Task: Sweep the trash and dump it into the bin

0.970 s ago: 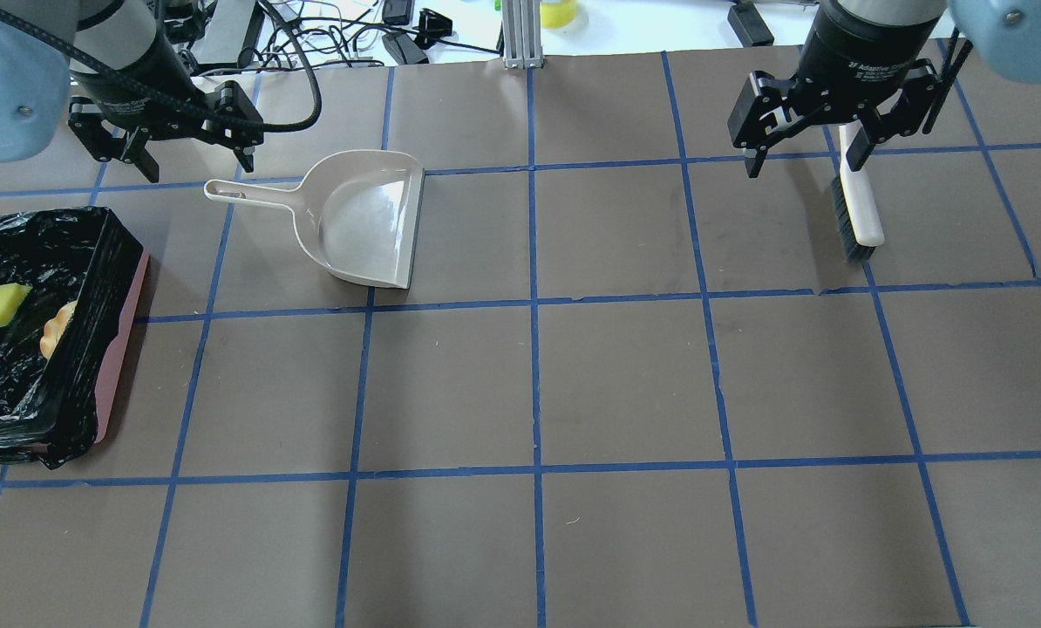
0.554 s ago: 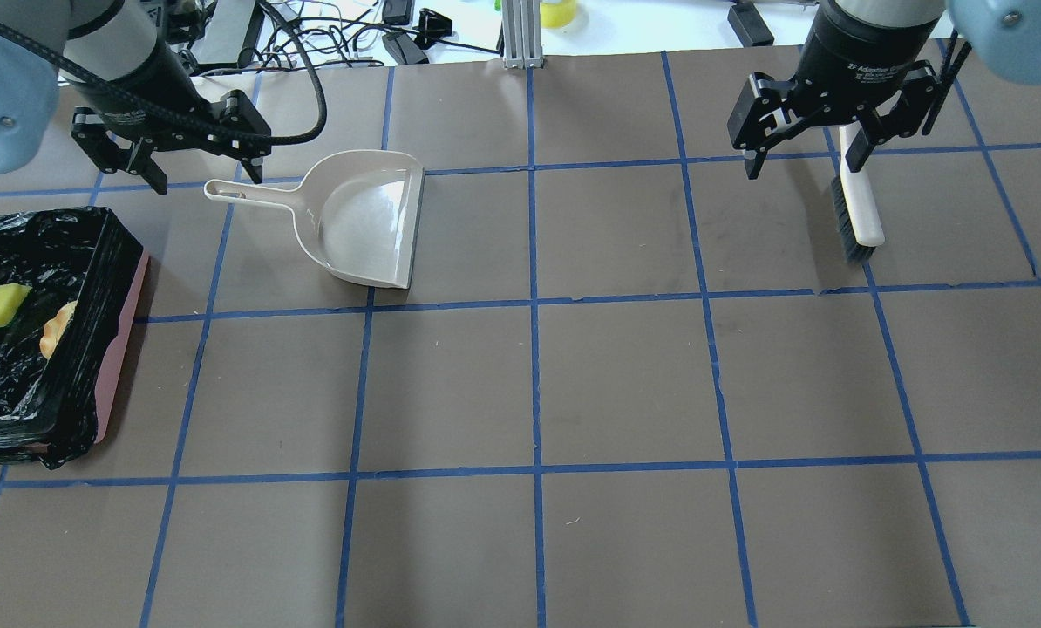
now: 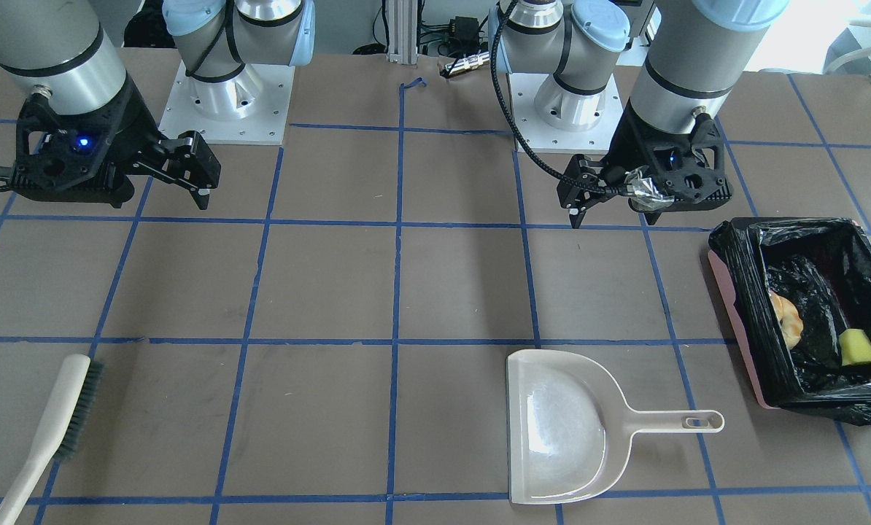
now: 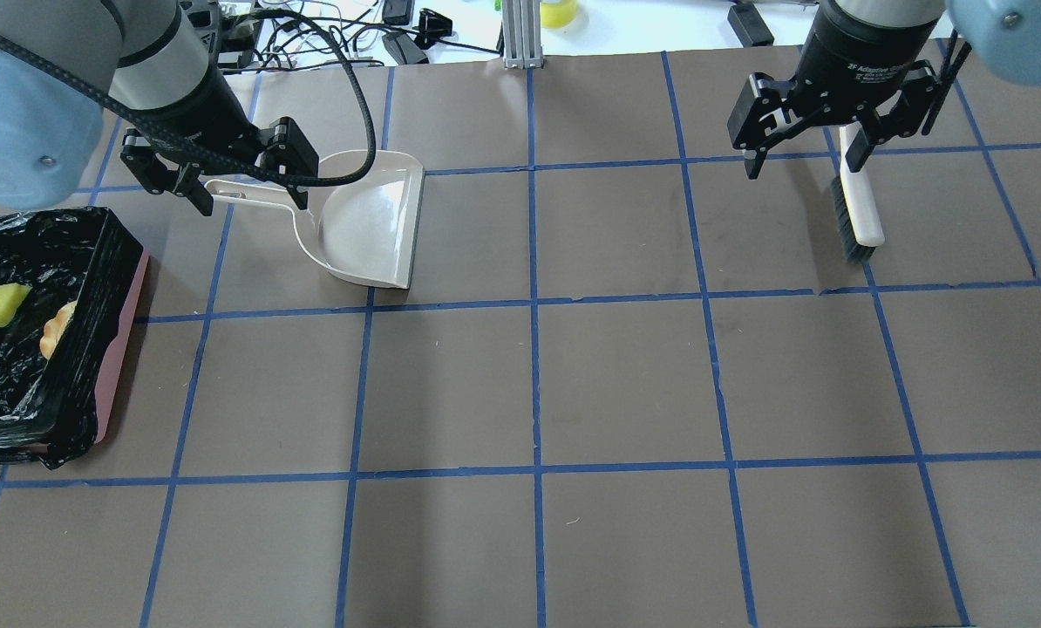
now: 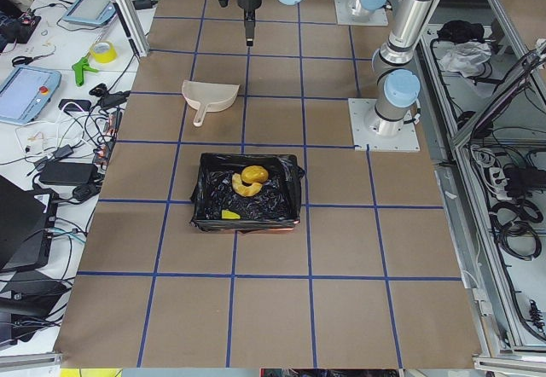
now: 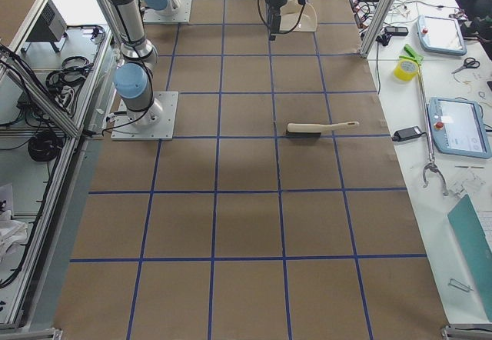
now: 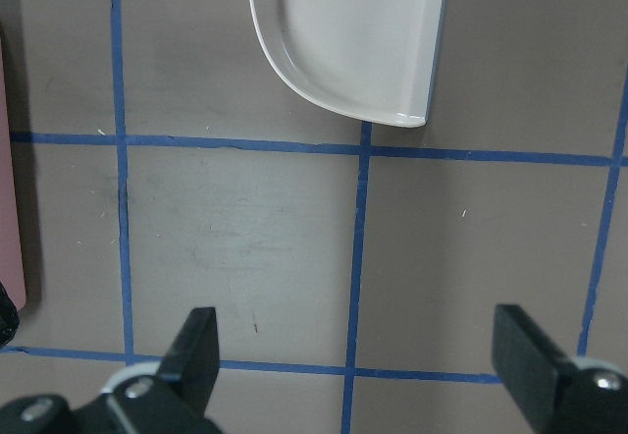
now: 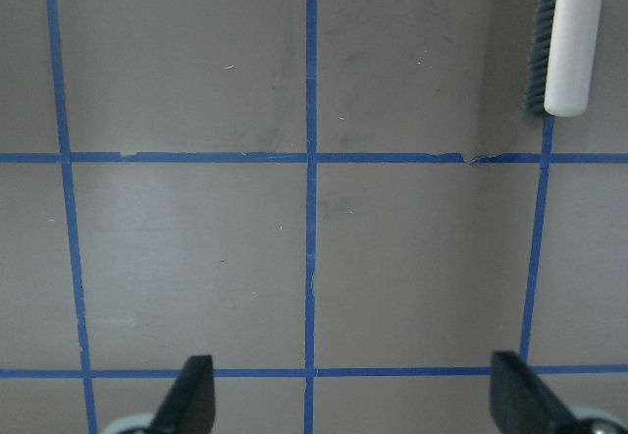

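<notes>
overhead view: left gripper [image 4: 250, 202] at upper left, jaws wide apart, empty, near the beige dustpan [image 4: 368, 222] handle. right gripper [image 4: 802, 167] at upper right, jaws apart, by the brush [image 4: 860, 214]. trash, i.e. sponge wedge [image 4: 2, 303] & tan lump [image 4: 57, 330], lies inside the bin [image 4: 106, 288] at left edge.

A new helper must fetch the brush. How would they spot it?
Look at the brown, blue-gridded table, at the end far from the black-lined bin. There, near the right pincer, lies the brush: long cream handle, dark bristles, unlike the scoop-shaped beige dustpan.
</notes>
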{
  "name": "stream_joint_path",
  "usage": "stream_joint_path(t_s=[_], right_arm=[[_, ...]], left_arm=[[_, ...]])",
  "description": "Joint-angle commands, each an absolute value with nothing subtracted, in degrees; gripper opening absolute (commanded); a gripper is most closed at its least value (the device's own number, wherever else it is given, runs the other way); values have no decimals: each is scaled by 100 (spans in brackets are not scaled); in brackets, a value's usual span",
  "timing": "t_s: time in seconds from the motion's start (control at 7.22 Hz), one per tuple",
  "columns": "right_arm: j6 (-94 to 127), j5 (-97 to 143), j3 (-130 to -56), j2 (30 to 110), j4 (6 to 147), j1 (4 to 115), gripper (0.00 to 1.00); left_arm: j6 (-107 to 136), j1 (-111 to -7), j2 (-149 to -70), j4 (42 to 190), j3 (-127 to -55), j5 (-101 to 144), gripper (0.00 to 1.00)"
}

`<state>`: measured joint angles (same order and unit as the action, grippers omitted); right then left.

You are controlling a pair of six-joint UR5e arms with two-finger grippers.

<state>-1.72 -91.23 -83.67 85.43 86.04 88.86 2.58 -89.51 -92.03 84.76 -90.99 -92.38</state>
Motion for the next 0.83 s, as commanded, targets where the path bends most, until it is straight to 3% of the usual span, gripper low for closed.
stream_joint_path(t_s=[0.0, 0.69], right_arm=[[-176, -9123, -8367, 8543, 8604, 8886, 100], [-176, -9123, -8376, 8543, 8596, 8886, 100]], left_arm=[[246, -8956, -9150, 8481, -9114, -9220, 100], [79, -8930, -9018, 8639, -9114, -9211, 100]])
